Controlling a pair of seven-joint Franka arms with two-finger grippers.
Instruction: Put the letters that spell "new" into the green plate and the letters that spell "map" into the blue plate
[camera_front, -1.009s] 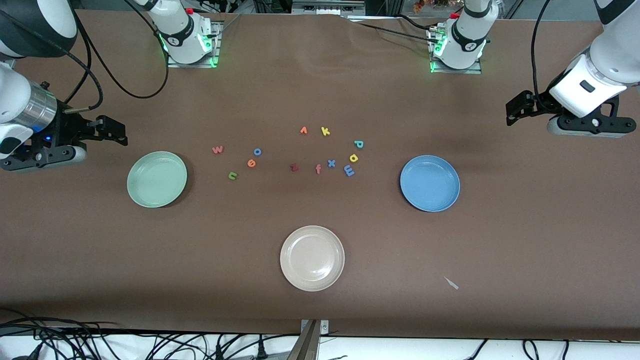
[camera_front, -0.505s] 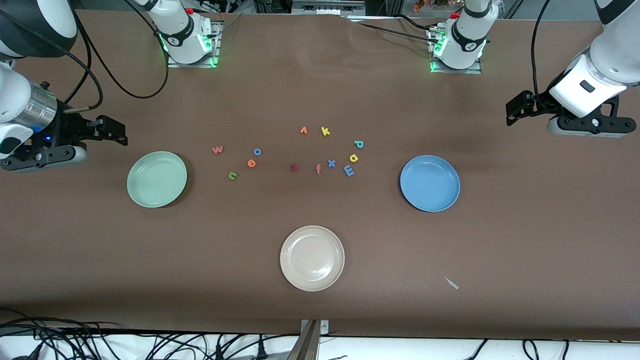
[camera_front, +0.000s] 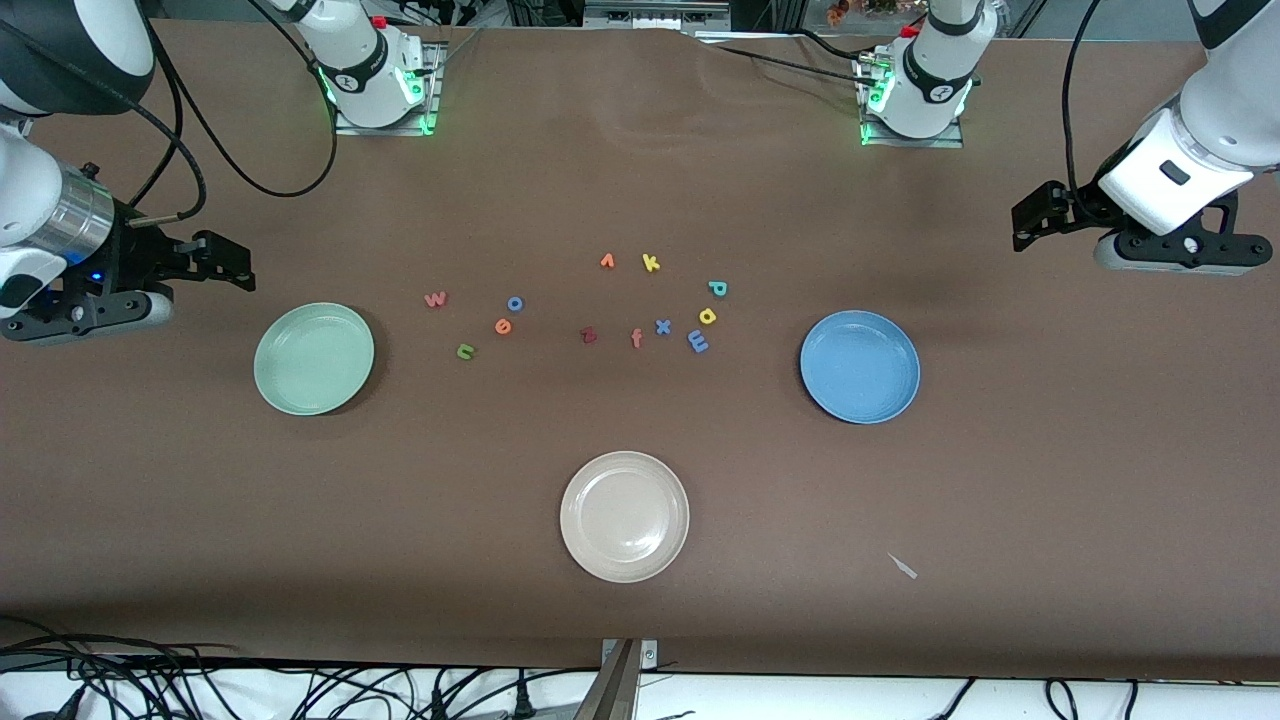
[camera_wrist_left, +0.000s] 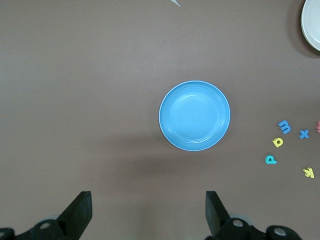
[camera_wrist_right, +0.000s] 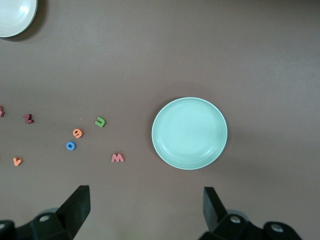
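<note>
A: Letters first, front view: the w (camera_front: 435, 299), e (camera_front: 503, 326) and n (camera_front: 466, 350) lie on the brown worktop (camera_front: 640, 600) near the green plate (camera_front: 314, 358), toward the right arm's end. None is in a plate.

B: And "map"?

A: The p (camera_front: 717, 289), a (camera_front: 707, 316) and m (camera_front: 698, 341) sit in a close cluster near the blue plate (camera_front: 859, 366), toward the left arm's end. Between the two groups are a blue o (camera_front: 515, 303), a dark red z (camera_front: 588, 335), an f (camera_front: 636, 338), a blue x (camera_front: 662, 326), a yellow k (camera_front: 651, 262) and an orange v (camera_front: 607, 261). A beige plate (camera_front: 624, 516) lies nearer the camera than all of them.

B: The claws?

A: The right claw (camera_front: 225, 262) hangs over bare worktop at the right arm's end. The left claw (camera_front: 1035, 218) hangs over the left arm's end. Both arms wait.

B: Left wrist view?

A: The left claw (camera_wrist_left: 148, 212) has its fingers wide apart and grips nothing. The blue plate (camera_wrist_left: 194, 115) is bare, with m (camera_wrist_left: 284, 126), a (camera_wrist_left: 278, 142) and p (camera_wrist_left: 270, 159) beside it.

B: Right wrist view?

A: The right claw (camera_wrist_right: 146, 209) is likewise spread, with nothing in it. The green plate (camera_wrist_right: 189, 133) is bare; w (camera_wrist_right: 117, 158), n (camera_wrist_right: 100, 121) and e (camera_wrist_right: 77, 133) lie beside it.
</note>
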